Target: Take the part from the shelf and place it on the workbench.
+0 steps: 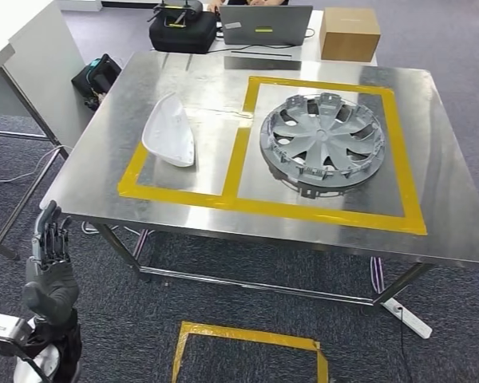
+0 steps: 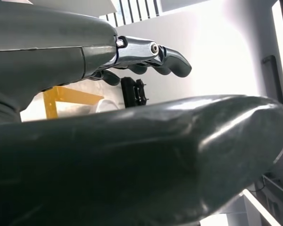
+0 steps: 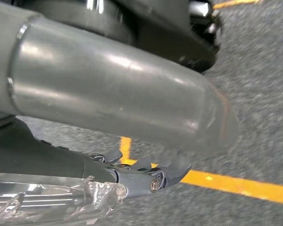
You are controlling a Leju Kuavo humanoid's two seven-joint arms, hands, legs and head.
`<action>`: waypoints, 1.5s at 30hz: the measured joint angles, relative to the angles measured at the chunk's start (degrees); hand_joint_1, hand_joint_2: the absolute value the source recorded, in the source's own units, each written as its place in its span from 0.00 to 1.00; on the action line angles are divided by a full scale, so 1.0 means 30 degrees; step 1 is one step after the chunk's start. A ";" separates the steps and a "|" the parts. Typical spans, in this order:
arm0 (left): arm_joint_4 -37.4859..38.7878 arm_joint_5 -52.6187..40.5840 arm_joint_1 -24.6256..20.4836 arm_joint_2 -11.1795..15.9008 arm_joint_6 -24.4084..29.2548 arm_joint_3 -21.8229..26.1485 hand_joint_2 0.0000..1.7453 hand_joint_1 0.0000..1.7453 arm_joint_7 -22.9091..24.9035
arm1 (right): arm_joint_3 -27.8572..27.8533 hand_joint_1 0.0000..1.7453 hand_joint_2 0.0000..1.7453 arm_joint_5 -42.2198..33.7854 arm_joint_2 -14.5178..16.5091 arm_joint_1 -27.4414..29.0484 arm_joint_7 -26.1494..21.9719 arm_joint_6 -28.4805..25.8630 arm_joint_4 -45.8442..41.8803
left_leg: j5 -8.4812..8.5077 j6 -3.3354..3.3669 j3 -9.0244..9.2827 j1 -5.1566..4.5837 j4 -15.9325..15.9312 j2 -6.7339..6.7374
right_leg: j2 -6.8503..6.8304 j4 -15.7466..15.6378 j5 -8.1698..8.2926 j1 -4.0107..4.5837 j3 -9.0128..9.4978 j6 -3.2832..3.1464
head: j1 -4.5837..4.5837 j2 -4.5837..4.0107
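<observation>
The grey wheel cover point(image 1: 322, 141) lies flat on the steel workbench point(image 1: 164, 215), inside the right-hand box of yellow tape point(image 1: 322, 212), well apart from my left hand point(image 1: 49, 275). A white curved part point(image 1: 169, 131) rests in the left-hand box. My left hand is raised below the workbench's near left corner, fingers point(image 1: 48, 235) upright, apart and holding nothing. My right hand point(image 3: 140, 176) hangs over the grey carpet point(image 3: 261, 94) with its fingers stretched out, empty.

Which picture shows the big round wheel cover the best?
The head view. There the wheel cover lies whole on the metal table, inside the yellow tape box on the right. The two wrist views look past the hands and give nothing of it that I can make out.
</observation>
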 joint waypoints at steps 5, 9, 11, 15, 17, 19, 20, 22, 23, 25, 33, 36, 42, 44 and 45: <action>-0.0036 0.0115 0.0396 -0.0042 0.0135 0.0337 0.00 0.00 -0.0086 | -0.0284 0.00 0.00 -0.0379 -0.0142 0.0091 0.0731 -0.0106 -0.0020 | 0.0462 0.0754 0.0406 -0.0119 -0.1212 -0.0109 | 0.0031 0.0066 0.0218 -0.0014 -0.0300 0.0552 | 0.0064 0.0000; -0.0126 0.0392 0.0564 -0.0248 -0.0120 0.0668 0.00 0.00 -0.0089 | -0.0488 0.00 0.00 -0.0532 -0.0228 0.0119 0.0789 -0.0180 -0.0020 | 0.0879 0.1172 -0.0056 -0.0124 -0.1238 -0.0075 | 0.0017 0.3549 -0.2257 -0.0058 -0.1766 0.0821 | 0.0235 0.0000; -0.0124 0.0403 0.0692 -0.0328 -0.0217 0.0836 0.00 0.00 -0.0089 | -0.0555 0.00 0.00 -0.0517 -0.0288 0.0113 0.0685 -0.0182 -0.0020 | 0.1076 0.1204 -0.0328 -0.0190 -0.1231 -0.0052 | 0.0019 0.5305 -0.3038 -0.0055 -0.2216 0.0820 | 0.0233 0.0000; -0.0129 0.0403 0.0762 -0.0426 -0.0261 0.0978 0.00 0.00 -0.0089 | -0.0630 0.00 0.00 -0.0508 -0.0375 0.0040 0.0607 -0.0182 -0.0036 | 0.1428 0.1049 -0.0665 -0.0269 -0.1208 -0.0095 | 0.0024 0.1493 -0.1698 0.0006 0.0595 0.0545 | 0.0239 0.0000; -0.0140 0.0403 0.0771 -0.0475 -0.0264 0.1062 0.00 0.00 -0.0089 | -0.0659 0.00 0.00 -0.0504 -0.0404 -0.0048 0.0563 -0.0182 -0.0042 | 0.1567 0.0865 -0.0741 -0.0306 -0.1173 -0.0090 | 0.0047 -0.0049 -0.1424 0.0076 0.1460 0.0376 | 0.0215 0.0000; -0.0151 0.0403 0.0781 -0.0505 -0.0279 0.1097 0.00 0.00 -0.0091 | -0.0696 0.00 0.00 -0.0506 -0.0417 -0.0033 0.0492 -0.0188 -0.0042 | 0.1713 0.0645 -0.0790 -0.0276 -0.1180 -0.0075 | 0.0067 -0.0164 -0.1339 0.0148 0.1390 0.0176 | 0.0200 0.0000; -0.0157 0.0403 0.0791 -0.0514 -0.0311 0.1111 0.00 0.00 -0.0093 | -0.0714 0.00 0.00 -0.0526 -0.0424 -0.0007 0.0362 -0.0198 -0.0042 | 0.1707 0.0537 -0.0840 -0.0242 -0.1141 -0.0076 | 0.0041 -0.0176 -0.1236 0.0143 0.1389 0.0056 | 0.0210 0.0000; -0.0158 0.0425 0.0795 -0.0521 -0.0450 0.1186 0.00 0.00 -0.0095 | -0.0750 0.00 0.00 -0.0685 -0.0446 -0.0007 -0.0231 -0.0231 -0.0057 | 0.0981 0.0324 -0.1232 -0.0207 -0.0350 -0.0072 | -0.0019 -0.0248 -0.0955 0.0075 0.1298 -0.0210 | 0.0150 0.0000; -0.0157 0.0437 0.0790 -0.0526 -0.0545 0.1230 0.00 0.00 -0.0096 | -0.0779 0.00 0.00 -0.0811 -0.0459 -0.0032 -0.0662 -0.0238 -0.0069 | 0.0261 0.0233 -0.1636 -0.0180 0.0610 -0.0068 | -0.0045 -0.0259 -0.0818 0.0044 0.1213 -0.0297 | 0.0109 0.0000; -0.0146 0.0401 0.0760 -0.0541 -0.0709 0.1295 0.00 0.00 -0.0097 | -0.0863 0.00 0.00 -0.1039 -0.0512 -0.0082 -0.1414 -0.0206 -0.0089 | -0.1192 0.0083 -0.2604 -0.0143 0.3174 -0.0060 | -0.0050 -0.0235 -0.0597 0.0045 0.0902 -0.0362 | 0.0071 0.0000; -0.0117 0.0325 0.0567 -0.0545 -0.0554 0.1437 0.00 0.00 -0.0097 | -0.1166 0.00 0.00 -0.1140 -0.0634 -0.0198 -0.0323 -0.0089 -0.0100 | 0.0376 0.0326 0.0401 -0.0101 -0.1137 -0.0082 | -0.0006 0.0090 -0.0182 0.0189 0.0185 0.0121 | 0.0091 0.0000; -0.0117 0.0394 0.0725 -0.0555 -0.0583 0.1583 0.00 0.00 -0.0096 | -0.1238 0.00 0.00 -0.1117 -0.0641 -0.0081 -0.0141 -0.0162 -0.0100 | 0.0582 0.0790 0.0232 -0.0135 -0.1153 -0.0084 | -0.0001 0.0299 -0.0282 0.0099 -0.0056 0.0435 | 0.0134 0.0000; -0.0111 0.0359 0.0741 -0.0668 -0.0647 0.1650 0.00 0.00 -0.0096 | -0.1240 0.00 0.00 -0.0860 -0.0650 -0.0083 -0.0900 -0.0095 -0.0100 | 0.1007 0.1168 -0.0314 -0.0156 -0.1180 -0.0047 | 0.0001 0.5742 -0.3130 0.0026 -0.2202 0.0747 | 0.0268 0.0000; -0.0109 0.0348 0.0739 -0.0690 -0.0554 0.1658 0.00 0.00 -0.0096 | -0.1240 0.00 0.00 -0.0812 -0.0652 -0.0089 -0.0918 -0.0049 -0.0100 | 0.1122 0.1103 -0.0401 -0.0160 -0.1177 -0.0048 | -0.0022 0.4091 -0.2276 0.0028 -0.1063 0.0663 | 0.0271 0.0000; -0.0111 0.0344 0.0736 -0.0710 -0.0494 0.1663 0.00 0.00 -0.0096 | -0.1240 0.00 0.00 -0.0761 -0.0650 -0.0111 -0.0870 -0.0027 -0.0100 | 0.1166 0.1049 -0.0409 -0.0168 -0.1172 -0.0030 | -0.0146 0.2596 -0.1782 0.0035 -0.0173 0.0604 | 0.0271 0.0000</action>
